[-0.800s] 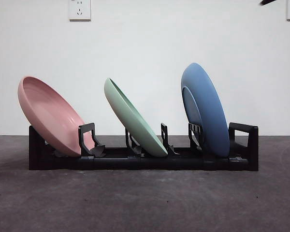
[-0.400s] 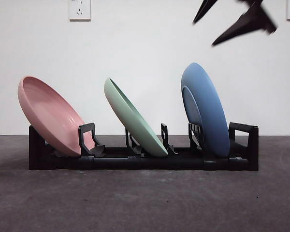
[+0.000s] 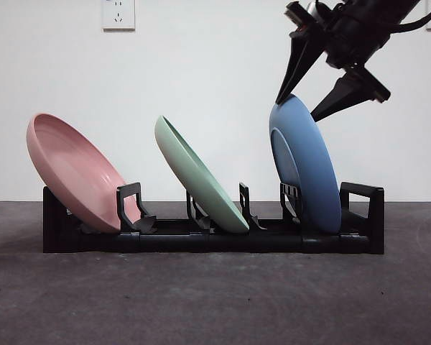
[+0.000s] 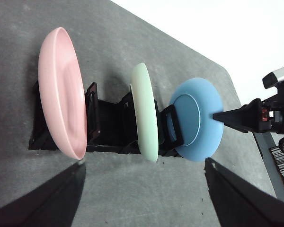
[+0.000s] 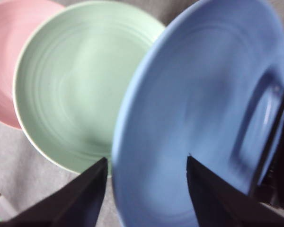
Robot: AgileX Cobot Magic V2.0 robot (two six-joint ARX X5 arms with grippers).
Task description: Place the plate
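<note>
The right gripper (image 3: pixel 300 108) enters at the upper right of the front view, its 2 black jaws spread wide, 1 on each side of the top rim of the blue plate (image 3: pixel 305 162); neither jaw is clamped on it, and whether a tip touches the rim is not clear. In the right wrist view the same open gripper (image 5: pixel 146 163) straddles the blue plate's (image 5: pixel 199 109) edge. The left gripper (image 4: pixel 144 165) hangs well away from the rack, its jaws apart and holding nothing.

There are 3 plates in 1 black rack (image 3: pixel 201 237), in the lower middle of the front view: the blue plate at right, nearly upright; a green plate (image 3: pixel 200 176) in the centre, leaning left; a pink plate (image 3: pixel 75 171) at left, leaning further. The rack sits on a dark table (image 3: pixel 215 302). 2 wall sockets (image 3: pixel 118 13) show at the top corners.
</note>
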